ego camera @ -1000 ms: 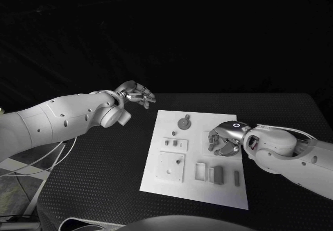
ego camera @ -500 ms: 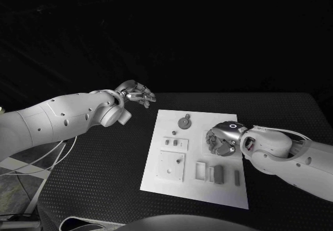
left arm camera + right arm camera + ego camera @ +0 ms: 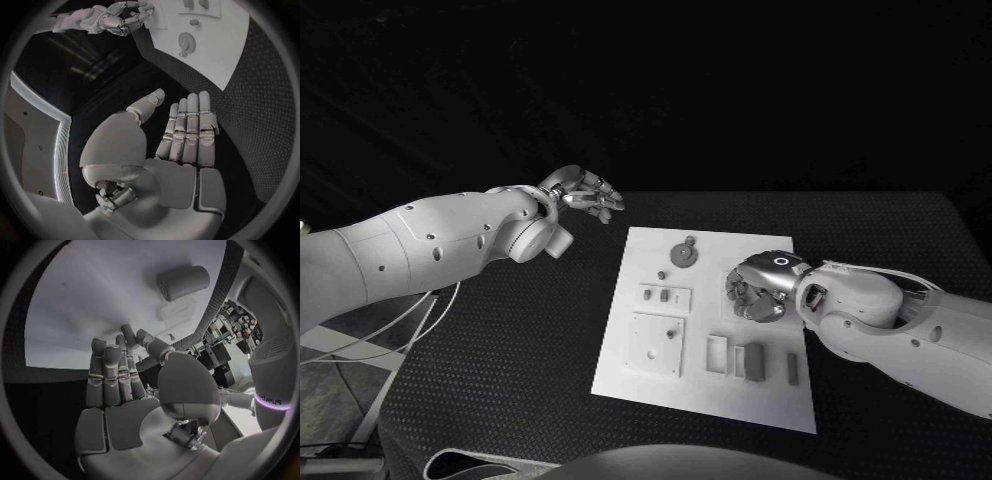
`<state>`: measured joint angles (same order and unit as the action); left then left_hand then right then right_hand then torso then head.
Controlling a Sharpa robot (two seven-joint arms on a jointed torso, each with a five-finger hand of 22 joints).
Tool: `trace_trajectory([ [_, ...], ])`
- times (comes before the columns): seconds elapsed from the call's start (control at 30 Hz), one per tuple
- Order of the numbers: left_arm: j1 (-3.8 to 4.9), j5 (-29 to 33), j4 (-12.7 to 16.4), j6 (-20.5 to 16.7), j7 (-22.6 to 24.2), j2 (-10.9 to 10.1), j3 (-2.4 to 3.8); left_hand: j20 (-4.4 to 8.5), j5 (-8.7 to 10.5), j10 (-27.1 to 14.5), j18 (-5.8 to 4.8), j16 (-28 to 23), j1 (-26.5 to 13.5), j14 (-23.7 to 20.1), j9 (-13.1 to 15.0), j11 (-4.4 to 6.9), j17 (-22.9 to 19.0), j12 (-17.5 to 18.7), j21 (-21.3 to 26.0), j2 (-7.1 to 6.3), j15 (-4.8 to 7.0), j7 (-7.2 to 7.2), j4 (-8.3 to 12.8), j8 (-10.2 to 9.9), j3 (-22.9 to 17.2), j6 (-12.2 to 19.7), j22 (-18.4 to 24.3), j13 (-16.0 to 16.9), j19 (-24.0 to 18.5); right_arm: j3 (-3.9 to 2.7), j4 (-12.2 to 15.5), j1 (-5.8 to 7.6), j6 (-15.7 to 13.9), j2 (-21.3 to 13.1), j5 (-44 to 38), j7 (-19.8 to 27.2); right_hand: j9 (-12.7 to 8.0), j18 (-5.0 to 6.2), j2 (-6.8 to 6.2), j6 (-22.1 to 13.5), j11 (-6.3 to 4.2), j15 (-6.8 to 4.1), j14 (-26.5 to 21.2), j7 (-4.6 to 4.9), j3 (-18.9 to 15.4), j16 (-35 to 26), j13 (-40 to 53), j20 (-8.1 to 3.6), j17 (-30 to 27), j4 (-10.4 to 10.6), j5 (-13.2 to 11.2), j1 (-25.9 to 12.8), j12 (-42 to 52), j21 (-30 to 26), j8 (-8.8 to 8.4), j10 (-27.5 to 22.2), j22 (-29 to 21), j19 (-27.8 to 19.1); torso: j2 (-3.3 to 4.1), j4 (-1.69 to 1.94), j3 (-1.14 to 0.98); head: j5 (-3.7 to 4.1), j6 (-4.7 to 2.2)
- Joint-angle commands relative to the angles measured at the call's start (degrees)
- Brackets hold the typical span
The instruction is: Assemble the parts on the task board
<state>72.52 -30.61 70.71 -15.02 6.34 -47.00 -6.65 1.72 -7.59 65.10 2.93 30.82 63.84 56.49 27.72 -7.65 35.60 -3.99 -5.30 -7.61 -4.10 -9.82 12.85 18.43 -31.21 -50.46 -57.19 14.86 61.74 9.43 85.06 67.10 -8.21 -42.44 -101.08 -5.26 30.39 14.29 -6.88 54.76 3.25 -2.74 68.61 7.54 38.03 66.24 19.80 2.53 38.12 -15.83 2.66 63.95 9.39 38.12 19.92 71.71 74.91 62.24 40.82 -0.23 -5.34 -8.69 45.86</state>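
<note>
The white task board (image 3: 627, 375) lies in the middle of the black table. On it are a round grey disc with a knob (image 3: 682, 255), a small block (image 3: 664, 296), a square plate (image 3: 653, 345), two upright slot pieces (image 3: 734, 359) and a thin bar (image 3: 792, 370). My right hand (image 3: 759, 292) hovers over the board's right middle, fingers bent downward, holding nothing. In the right wrist view a grey cylinder (image 3: 182, 282) lies on the board (image 3: 94, 300) just beyond the fingertips (image 3: 128, 335). My left hand (image 3: 584, 193) is raised off the board's far left corner, fingers straight (image 3: 187, 125), nothing in it.
Bare black table (image 3: 516, 340) stretches to the left of the board, and more of it (image 3: 891, 225) lies behind my right arm. In the left wrist view the disc (image 3: 185, 40) and my right hand (image 3: 115, 17) appear on the board (image 3: 219, 55).
My right hand has edged a little to the left over the board. The left hand and the parts have stayed where they were.
</note>
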Motion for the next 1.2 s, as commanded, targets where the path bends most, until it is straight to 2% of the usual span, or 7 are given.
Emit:
trace_trajectory([
  [0.03, 0.07, 0.4, 0.0, 0.4, 0.6, 0.1, 0.02, -0.35, 0.34, 0.2, 1.01, -0.4, -0.4, 0.1, 0.1, -0.03, 0.1, 0.0, 0.3, -0.19, -0.21, -0.08, -0.5, -0.2, 0.0, 0.5, 0.1, -0.1, 0.0, 0.06, 0.1, -0.11, -0.1, 0.1, -1.3, 0.0, 0.1, 0.71, 1.0, 0.8, -0.15, -0.46, 0.2, -0.23, 0.1, 0.2, 0.4, -0.15, -0.1, -0.5, 0.1, 0.1, 0.5, 0.4, 0.35, 0.7, 1.1, 0.5, 0.01, -0.02, 0.01, -0.05, 0.06],
  [0.3, 0.07, 0.4, 0.0, 0.4, 0.6, 0.0, 0.02, -0.35, 0.33, 0.2, 1.02, -0.4, -0.4, 0.1, 0.1, -0.02, 0.2, 0.0, 0.3, -0.19, -0.21, -0.08, -0.5, -0.2, 0.0, 0.5, 0.1, -0.1, 0.0, 0.06, -0.2, -0.15, -0.1, 0.2, -2.7, -0.5, 0.4, 0.71, 2.82, 2.3, -0.79, -1.06, 0.5, -0.84, 0.7, 0.3, 1.2, -0.53, -0.3, -1.0, 0.1, 2.4, 1.1, 0.5, 0.95, 1.8, 1.1, 0.6, 0.0, -0.01, -0.02, -0.09, 0.15],
  [0.6, 0.07, 0.4, 0.0, 0.4, 0.6, 0.1, 0.01, -0.35, 0.32, 0.2, 1.02, -0.4, -0.4, 0.1, 0.1, -0.02, 0.2, 0.0, 0.3, -0.17, -0.21, -0.09, -0.5, -0.2, 0.0, 0.5, 0.1, -0.1, 0.0, 0.07, 0.2, -0.28, -0.3, 0.2, -3.9, -1.0, 0.8, 0.71, 3.79, 3.6, -1.38, -1.66, 1.3, -1.3, 0.6, 0.8, 2.3, -0.88, -0.2, -1.0, 0.1, 3.3, 1.8, 1.1, 1.46, 3.0, 1.2, 1.4, -0.01, -0.03, -0.05, -0.1, 0.29],
  [0.73, 0.07, 0.4, 0.0, 0.4, 0.6, 0.1, 0.01, -0.35, 0.32, 0.2, 1.02, -0.5, -0.4, 0.1, 0.1, -0.02, 0.2, 0.0, 0.3, -0.16, -0.21, -0.09, -0.5, -0.2, 0.0, 0.5, 0.1, -0.1, 0.0, 0.07, 0.5, -0.33, -1.4, 0.1, -4.5, -1.1, 1.0, 0.71, 4.4, 3.8, -1.56, -1.86, 1.5, -1.46, 1.0, 0.8, 2.7, -1.08, -0.3, -0.9, 0.1, 4.2, 1.9, 1.2, 1.56, 3.2, 1.1, 1.7, -0.01, -0.03, -0.07, -0.09, 0.37],
  [1.2, 0.06, 0.4, -0.1, 0.3, 0.6, 0.1, 0.0, -0.35, 0.31, 0.2, 1.03, -0.5, -0.3, 0.1, 0.1, -0.02, 0.3, 0.0, 0.3, -0.14, -0.21, -0.09, -0.6, -0.2, 0.0, 0.5, 0.1, -0.1, 0.0, -0.11, 2.6, -0.27, -4.4, -0.8, -4.8, -1.0, 1.6, 0.71, 4.21, 4.3, -1.85, -2.17, 2.1, -1.69, 1.0, 1.1, 3.4, -1.38, -0.3, -0.9, 0.1, 4.9, 2.2, 1.6, 1.84, 3.7, 1.1, 2.5, -0.02, -0.04, -0.02, -0.15, 0.43],
])
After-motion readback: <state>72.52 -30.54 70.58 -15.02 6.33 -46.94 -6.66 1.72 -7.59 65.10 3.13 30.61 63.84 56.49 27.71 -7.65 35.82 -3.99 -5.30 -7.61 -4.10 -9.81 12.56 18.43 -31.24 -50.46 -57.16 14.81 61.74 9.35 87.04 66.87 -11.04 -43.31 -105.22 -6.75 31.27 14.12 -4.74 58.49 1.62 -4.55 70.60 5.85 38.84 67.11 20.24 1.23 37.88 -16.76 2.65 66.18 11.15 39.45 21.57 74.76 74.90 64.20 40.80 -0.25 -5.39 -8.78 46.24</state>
